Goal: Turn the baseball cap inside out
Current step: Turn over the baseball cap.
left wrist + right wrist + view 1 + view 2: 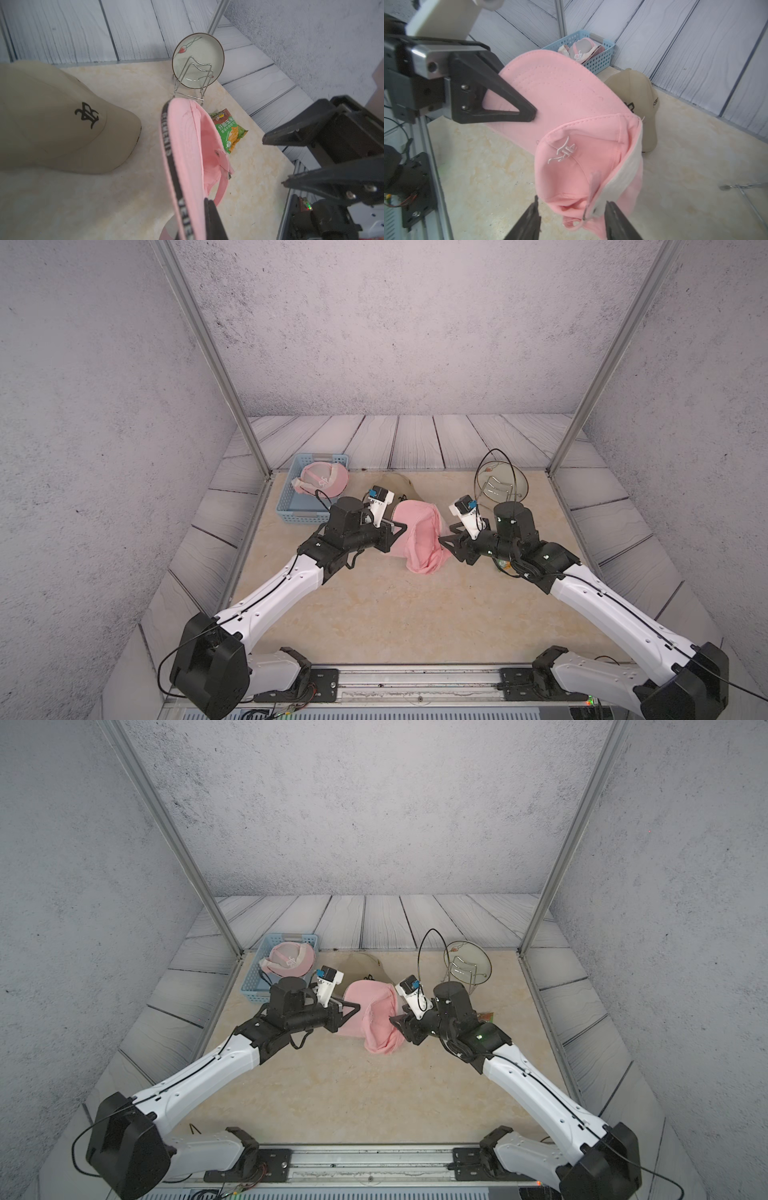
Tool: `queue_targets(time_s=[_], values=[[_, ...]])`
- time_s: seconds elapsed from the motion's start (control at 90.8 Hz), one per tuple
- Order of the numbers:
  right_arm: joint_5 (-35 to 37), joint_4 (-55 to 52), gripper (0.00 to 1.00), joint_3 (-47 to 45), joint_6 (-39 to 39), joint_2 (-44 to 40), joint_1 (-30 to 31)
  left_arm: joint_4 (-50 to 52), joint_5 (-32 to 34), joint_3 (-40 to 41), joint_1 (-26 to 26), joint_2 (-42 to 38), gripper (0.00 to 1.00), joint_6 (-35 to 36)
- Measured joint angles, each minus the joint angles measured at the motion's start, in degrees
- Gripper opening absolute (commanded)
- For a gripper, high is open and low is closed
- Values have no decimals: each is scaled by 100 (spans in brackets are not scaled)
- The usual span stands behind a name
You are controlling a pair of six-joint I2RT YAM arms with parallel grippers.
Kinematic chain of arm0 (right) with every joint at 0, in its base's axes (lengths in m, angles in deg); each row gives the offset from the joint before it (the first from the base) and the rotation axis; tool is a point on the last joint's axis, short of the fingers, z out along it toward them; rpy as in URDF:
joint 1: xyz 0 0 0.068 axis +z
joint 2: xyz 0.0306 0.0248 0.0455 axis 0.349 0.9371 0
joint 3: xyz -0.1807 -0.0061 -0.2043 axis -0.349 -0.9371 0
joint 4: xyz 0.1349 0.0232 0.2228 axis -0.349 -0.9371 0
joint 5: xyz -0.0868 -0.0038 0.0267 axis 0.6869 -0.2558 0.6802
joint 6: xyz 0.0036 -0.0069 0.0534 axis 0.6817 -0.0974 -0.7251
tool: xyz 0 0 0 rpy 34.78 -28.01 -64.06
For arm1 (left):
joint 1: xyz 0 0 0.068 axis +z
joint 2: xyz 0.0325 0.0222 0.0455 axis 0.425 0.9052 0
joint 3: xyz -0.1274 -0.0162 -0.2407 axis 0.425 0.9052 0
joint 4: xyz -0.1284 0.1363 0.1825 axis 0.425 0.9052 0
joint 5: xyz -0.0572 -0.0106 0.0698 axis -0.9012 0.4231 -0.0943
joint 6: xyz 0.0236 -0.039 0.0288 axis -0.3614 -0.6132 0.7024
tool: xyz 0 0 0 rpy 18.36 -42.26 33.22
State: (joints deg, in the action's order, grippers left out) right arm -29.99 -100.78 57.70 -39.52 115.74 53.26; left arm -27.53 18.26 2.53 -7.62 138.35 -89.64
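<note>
Grey speckled walls and pale plank-patterned panels close in a beige marble-look tabletop [395, 614]. Near its middle, between the two arms, hangs the pink baseball cap [419, 531], lifted by its brim. The brim stands on edge and the crown sags down toward the tabletop; whether the crown touches the surface cannot be told.

The left gripper [402, 526] is clenched on the brim, and in the right wrist view its black triangular fingers [508, 99] press flat against the brim's pink face. The right gripper [573, 202] is released. Its jaws stand apart on either side of the crown's lower edge, where the white sweatband shows, without pinching it.

Behind the pink baseball cap a beige cap [62, 124] with a dark embroidered logo lies on the tabletop. At the far left corner a blue basket [291, 506] holds another pink cap [322, 479]. At the far right a plate [197, 54] stands upright in a wire rack [190, 60], with a green snack packet [230, 131] lying just in front of it.
</note>
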Motion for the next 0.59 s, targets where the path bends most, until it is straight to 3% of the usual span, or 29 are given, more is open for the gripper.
queue_targets(time_s=[0.132, 0.264, 0.594], values=[[-496, 35, 52, -28, -426, 411, 98, -629, 142, 597, -133, -9, 0, -1342], [-597, 39, 49, -138, -715, 831, 243, -1014, 205, 905, -251, 35, 0, -2098], [-407, -33, 45, -131, -1357, 2170, 321, -1478, 361, 1239, -302, 391, 0, -2533]])
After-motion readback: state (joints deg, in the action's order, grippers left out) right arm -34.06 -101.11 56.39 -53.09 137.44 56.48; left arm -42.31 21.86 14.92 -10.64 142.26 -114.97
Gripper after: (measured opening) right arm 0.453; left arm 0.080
